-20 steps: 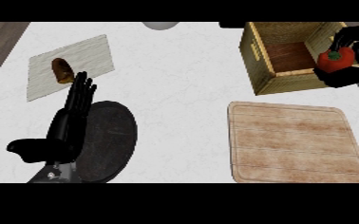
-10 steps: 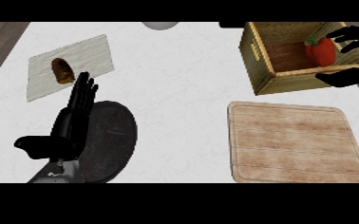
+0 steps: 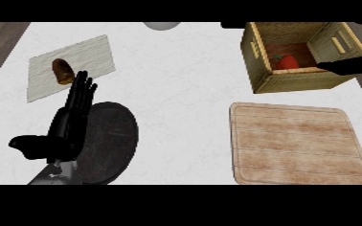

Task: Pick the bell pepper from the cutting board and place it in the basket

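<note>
The bell pepper [image 3: 286,61] lay inside the basket [image 3: 256,52], on its floor near the front wall, with the cutting board [image 3: 291,144] just below the basket. Only a dark sliver of the right hand [image 3: 341,67] showed at the basket's right edge, and I could not tell how its fingers stood. If it swung out low it might catch the basket's wall and shove it. The left hand [image 3: 67,119] rested open, fingers straight, far left of the basket over a dark plate [image 3: 113,141].

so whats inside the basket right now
The red bell pepper lies inside the basket, on its floor near the front wall. That wall hides the pepper's lower part. The right hand shows at the basket's right edge, apart from the pepper.
</note>
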Controlling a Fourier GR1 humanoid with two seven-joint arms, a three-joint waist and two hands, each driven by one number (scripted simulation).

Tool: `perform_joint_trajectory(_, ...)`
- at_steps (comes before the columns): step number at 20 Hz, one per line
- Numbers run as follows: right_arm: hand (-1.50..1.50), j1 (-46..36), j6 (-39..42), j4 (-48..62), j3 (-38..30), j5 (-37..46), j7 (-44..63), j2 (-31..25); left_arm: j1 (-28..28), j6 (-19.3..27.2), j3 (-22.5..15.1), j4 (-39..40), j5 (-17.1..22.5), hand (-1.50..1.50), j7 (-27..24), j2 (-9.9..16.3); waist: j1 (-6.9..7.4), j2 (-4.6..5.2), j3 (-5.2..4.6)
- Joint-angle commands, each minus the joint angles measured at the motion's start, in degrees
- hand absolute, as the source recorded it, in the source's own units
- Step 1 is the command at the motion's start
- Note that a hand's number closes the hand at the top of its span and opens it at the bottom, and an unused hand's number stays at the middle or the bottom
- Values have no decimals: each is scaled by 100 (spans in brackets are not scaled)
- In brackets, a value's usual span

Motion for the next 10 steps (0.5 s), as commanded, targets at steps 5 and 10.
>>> perform_joint_trajectory(5, -150, 215, -366, -575, -388, -387, 46, -191, -268, 90, 64, 94, -36, 0, 129, -22, -41, -8, -2)
perform_joint_trajectory(10, -150, -238, -142, -104, -920, -592, 384, -1017, 171, 109, -272, -159, -150, 0, -30, -247, -1, -4, 0)
